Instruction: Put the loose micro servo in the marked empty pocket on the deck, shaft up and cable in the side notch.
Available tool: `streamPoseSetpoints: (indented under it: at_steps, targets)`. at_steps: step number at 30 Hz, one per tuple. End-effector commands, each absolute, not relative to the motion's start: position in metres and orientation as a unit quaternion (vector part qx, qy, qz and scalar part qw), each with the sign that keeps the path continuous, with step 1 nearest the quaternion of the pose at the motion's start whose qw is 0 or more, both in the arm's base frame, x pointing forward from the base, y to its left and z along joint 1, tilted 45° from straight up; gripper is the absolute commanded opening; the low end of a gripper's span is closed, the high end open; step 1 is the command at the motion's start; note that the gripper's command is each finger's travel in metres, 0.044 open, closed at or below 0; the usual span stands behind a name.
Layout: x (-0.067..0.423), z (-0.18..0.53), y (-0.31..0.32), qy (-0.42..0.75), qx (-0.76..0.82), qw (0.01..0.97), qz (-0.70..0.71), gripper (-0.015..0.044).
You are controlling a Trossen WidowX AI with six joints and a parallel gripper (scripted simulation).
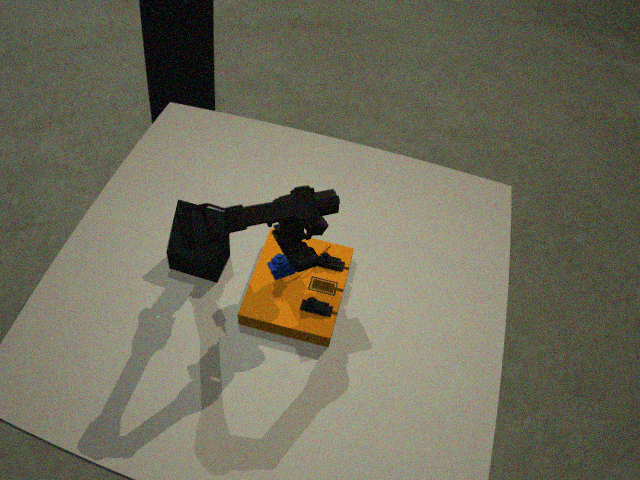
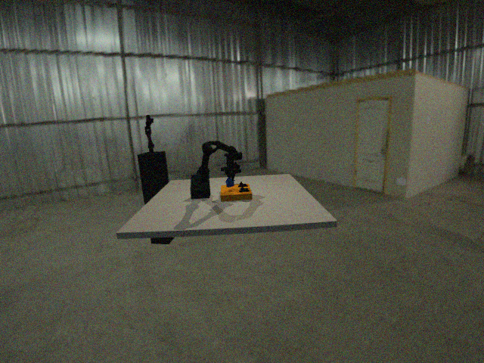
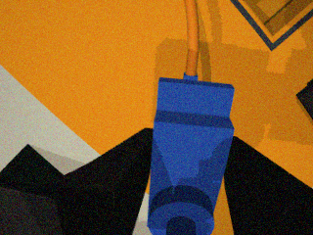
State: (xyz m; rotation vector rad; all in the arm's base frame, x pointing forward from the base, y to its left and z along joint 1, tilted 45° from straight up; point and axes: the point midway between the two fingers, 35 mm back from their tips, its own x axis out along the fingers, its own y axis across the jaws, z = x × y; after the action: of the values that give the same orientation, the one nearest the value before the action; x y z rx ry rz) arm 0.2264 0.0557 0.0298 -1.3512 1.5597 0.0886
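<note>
My gripper (image 1: 287, 264) (image 3: 190, 141) is shut on the blue micro servo (image 1: 280, 266) (image 2: 229, 181) (image 3: 192, 151) and holds it above the left part of the orange deck (image 1: 268, 304) (image 2: 234, 193) (image 3: 85, 46). In the wrist view the servo's round output shaft points toward the camera and its orange cable (image 3: 191, 20) hangs down toward the deck. The marked empty pocket (image 1: 323, 284) (image 3: 277, 0), a dark outlined rectangle, lies to the right of the gripper, between two black servos seated in the deck: one (image 1: 331, 261) at the far side and one (image 1: 316, 306) at the near side.
The deck lies on a white table (image 1: 413, 258) (image 2: 273, 211). The arm's black base (image 1: 196, 240) (image 2: 200, 186) stands left of the deck. A dark post (image 1: 178, 51) rises behind the table's far corner.
</note>
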Motion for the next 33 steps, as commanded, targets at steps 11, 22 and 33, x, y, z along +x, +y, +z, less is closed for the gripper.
streamPoseSetpoints:
  at_steps: [11,22,33]
  targets:
    - [0.227,0.029,0.057,0.638,-0.417,0.635,-0.122,0.0]
    - [0.227,0.029,0.057,0.621,-0.343,0.678,-0.193,0.0]
    - [0.252,0.03,0.063,0.62,-0.343,0.679,-0.193,0.0]
